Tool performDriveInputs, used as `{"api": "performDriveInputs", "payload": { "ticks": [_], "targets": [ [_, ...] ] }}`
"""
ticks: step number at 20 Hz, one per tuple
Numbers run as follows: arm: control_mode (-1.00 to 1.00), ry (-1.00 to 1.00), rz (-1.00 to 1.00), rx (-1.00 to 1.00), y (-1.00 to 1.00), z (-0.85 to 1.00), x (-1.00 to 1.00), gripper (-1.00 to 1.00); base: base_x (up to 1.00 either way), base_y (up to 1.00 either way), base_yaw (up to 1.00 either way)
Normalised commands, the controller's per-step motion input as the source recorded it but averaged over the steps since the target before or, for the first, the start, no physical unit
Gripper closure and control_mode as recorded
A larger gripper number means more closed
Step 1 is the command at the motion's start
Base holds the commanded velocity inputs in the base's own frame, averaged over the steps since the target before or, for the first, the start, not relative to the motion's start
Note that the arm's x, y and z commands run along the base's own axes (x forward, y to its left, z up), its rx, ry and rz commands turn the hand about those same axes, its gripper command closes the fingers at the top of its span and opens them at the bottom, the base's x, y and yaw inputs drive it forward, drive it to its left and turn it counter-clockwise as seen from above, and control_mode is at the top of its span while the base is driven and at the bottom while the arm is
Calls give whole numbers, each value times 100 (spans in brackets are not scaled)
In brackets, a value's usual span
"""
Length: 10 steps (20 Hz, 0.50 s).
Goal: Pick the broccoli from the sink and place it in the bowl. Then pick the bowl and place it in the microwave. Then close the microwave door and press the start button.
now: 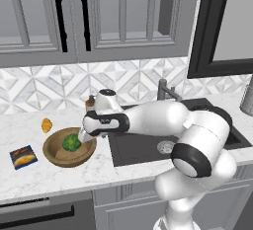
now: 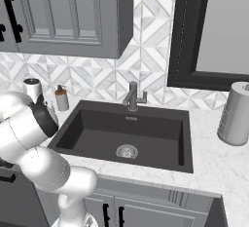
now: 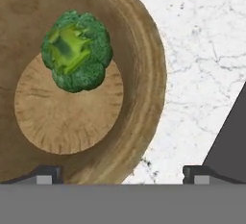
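My two-finger gripper hangs spread wide and empty over the round light-brown wooden bowl on the marble counter, where the small green broccoli floret lies; I judge the bowl rigid, light, best pinched at its rim.

The dark grey sink sits recessed in the white marble counter, with a round metal drain on its floor and a grey faucet standing at its back edge. A small soap bottle stands on the counter just left of the basin, and a tall grey cylinder stands well apart to its right. The white arm rises at the lower left, in front of the basin's left corner.
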Motion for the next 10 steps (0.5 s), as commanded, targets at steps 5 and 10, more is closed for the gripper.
{"api": "performDriveInputs", "payload": {
  "ticks": [5, 10],
  "targets": [
    [-100, 7, -16, 1, 6, -44, 29, -100, 0, 0, 0],
    [-100, 3, -13, 1, 13, -37, 11, -100, 0, 0, 0]
  ]
}}
